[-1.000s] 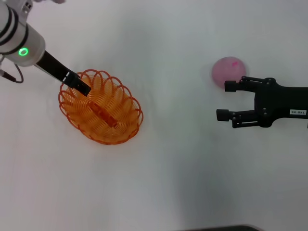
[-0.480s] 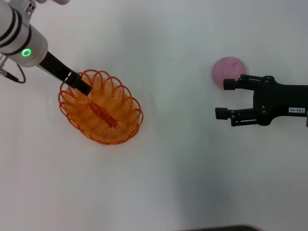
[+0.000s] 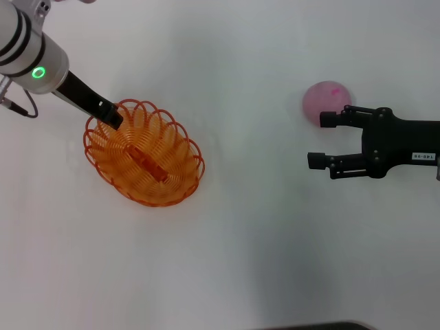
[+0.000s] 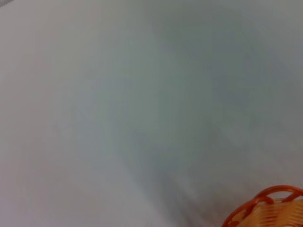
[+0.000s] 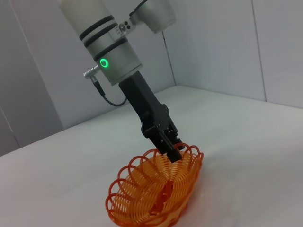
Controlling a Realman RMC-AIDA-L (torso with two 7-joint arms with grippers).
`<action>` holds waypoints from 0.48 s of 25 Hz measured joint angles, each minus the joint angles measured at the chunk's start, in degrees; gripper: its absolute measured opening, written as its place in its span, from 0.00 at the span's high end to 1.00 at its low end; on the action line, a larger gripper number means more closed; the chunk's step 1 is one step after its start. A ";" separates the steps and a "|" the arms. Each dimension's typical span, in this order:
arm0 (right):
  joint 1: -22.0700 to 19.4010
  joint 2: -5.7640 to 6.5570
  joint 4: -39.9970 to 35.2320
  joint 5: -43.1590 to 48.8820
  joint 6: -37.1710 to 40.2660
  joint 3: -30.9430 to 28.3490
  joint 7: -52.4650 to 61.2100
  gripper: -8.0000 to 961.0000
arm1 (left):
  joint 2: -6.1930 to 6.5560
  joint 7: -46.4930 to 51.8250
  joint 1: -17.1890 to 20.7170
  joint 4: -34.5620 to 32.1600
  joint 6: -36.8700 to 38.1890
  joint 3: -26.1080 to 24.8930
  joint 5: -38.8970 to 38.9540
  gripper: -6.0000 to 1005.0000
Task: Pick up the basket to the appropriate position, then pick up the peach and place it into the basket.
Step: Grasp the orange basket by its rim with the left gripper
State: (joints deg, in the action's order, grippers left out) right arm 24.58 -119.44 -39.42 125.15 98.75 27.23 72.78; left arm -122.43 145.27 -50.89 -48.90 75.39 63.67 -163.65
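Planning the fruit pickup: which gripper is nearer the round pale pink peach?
Right. The right gripper, jaws open, sits just beside the round pale pink peach. The left gripper is far across the table at the orange wire basket's rim.

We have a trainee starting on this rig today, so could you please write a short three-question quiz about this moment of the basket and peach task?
1. True or false: the peach already lies inside the basket.
2. Which gripper is at the basket's rim? A) left gripper B) right gripper
3. Fill in: the right gripper's jaws stand ____ beside the peach.

Key:
1. False; the peach rests on the table, far from the basket.
2. A; the right wrist view shows it at the rim.
3. Open; the peach lies just beyond the farther finger, not between them.
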 joint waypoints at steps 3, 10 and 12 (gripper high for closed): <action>0.02 0.00 0.04 0.00 0.00 -0.02 -0.01 0.01 | 0.00 -0.03 0.00 0.02 0.28 0.02 0.00 0.54; 0.03 0.00 0.22 0.00 0.00 -0.14 -0.01 0.01 | 0.07 0.05 -0.02 -0.02 0.65 0.05 0.00 0.76; 0.03 0.00 0.22 0.00 0.00 -0.18 -0.01 0.01 | 0.08 0.03 -0.05 -0.03 0.66 0.05 0.00 0.85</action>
State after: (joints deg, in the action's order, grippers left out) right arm 24.61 -119.44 -39.20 125.16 98.75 27.05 72.77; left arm -122.35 145.30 -50.94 -48.93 76.05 63.72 -163.65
